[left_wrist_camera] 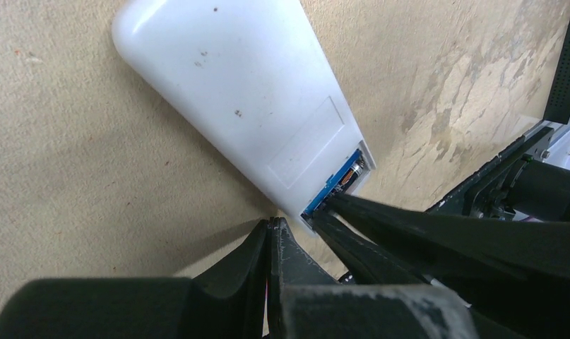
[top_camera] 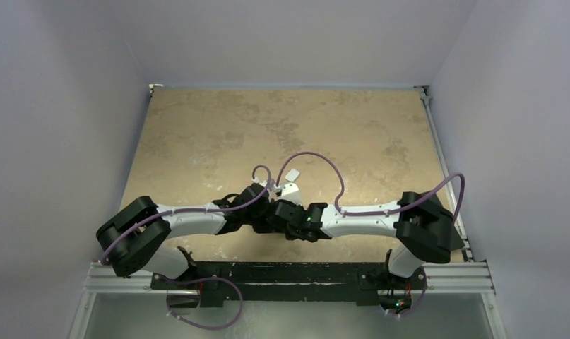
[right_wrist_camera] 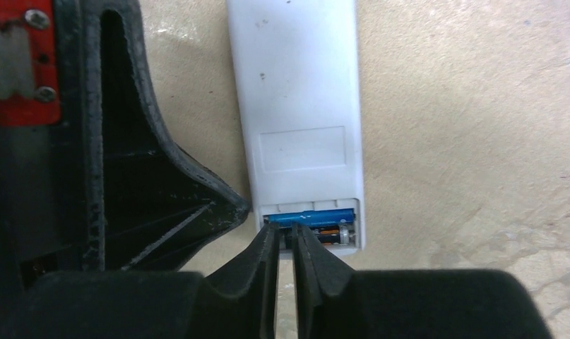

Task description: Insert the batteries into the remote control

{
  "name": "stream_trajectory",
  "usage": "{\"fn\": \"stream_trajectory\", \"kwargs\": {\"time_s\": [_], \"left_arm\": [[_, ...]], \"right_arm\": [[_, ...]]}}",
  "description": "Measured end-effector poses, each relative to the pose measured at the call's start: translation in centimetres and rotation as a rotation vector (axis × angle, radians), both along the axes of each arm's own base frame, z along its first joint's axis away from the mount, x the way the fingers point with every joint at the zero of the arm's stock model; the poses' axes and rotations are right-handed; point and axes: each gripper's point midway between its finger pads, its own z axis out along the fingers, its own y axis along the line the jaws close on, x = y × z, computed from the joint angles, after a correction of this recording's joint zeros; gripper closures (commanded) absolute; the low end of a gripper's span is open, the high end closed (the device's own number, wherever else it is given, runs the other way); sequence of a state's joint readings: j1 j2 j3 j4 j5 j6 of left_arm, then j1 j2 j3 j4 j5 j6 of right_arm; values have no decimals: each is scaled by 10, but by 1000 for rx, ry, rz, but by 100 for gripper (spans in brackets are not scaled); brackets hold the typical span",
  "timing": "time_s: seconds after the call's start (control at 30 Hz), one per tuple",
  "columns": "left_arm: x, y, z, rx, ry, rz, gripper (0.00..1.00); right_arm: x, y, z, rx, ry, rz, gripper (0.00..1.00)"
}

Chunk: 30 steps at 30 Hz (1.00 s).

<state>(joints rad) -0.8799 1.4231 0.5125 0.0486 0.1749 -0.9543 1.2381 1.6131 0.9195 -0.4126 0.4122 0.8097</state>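
Observation:
The remote control (left_wrist_camera: 246, 92) lies back-up on the table, its battery compartment uncovered at the near end. In the compartment, the blue battery (right_wrist_camera: 313, 215) lies beside the dark battery (right_wrist_camera: 333, 234). My right gripper (right_wrist_camera: 287, 236) has its tips at the left end of the compartment, over the dark battery's end. Its jaws stand a narrow slit apart with nothing between them. My left gripper (left_wrist_camera: 275, 223) is shut and empty, its tip against the remote's side by the compartment corner. In the top view, the remote (top_camera: 290, 191) shows just beyond both grippers.
A small white cover piece (top_camera: 292, 174) lies on the tan table (top_camera: 197, 141) just beyond the remote. Both arms meet at the middle near edge, with purple cables looping over them. Grey walls enclose the table on three sides.

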Motion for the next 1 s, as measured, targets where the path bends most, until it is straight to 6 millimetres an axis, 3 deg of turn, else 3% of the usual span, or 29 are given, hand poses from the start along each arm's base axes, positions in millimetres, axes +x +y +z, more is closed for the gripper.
{"fn": "stream_trajectory", "kwargs": {"time_s": [0.27, 0.43, 0.63, 1.0], "left_arm": [[-1, 4, 6, 6, -11, 0, 100], [1, 8, 14, 29, -31, 3, 91], [8, 13, 30, 47, -75, 15, 79], [16, 31, 59, 110, -155, 51, 56]], "right_arm": [[5, -14, 30, 7, -54, -25, 56], [11, -19, 48, 22, -98, -42, 42], [17, -35, 58, -16, -132, -63, 36], [68, -57, 89, -32, -188, -74, 22]]}}
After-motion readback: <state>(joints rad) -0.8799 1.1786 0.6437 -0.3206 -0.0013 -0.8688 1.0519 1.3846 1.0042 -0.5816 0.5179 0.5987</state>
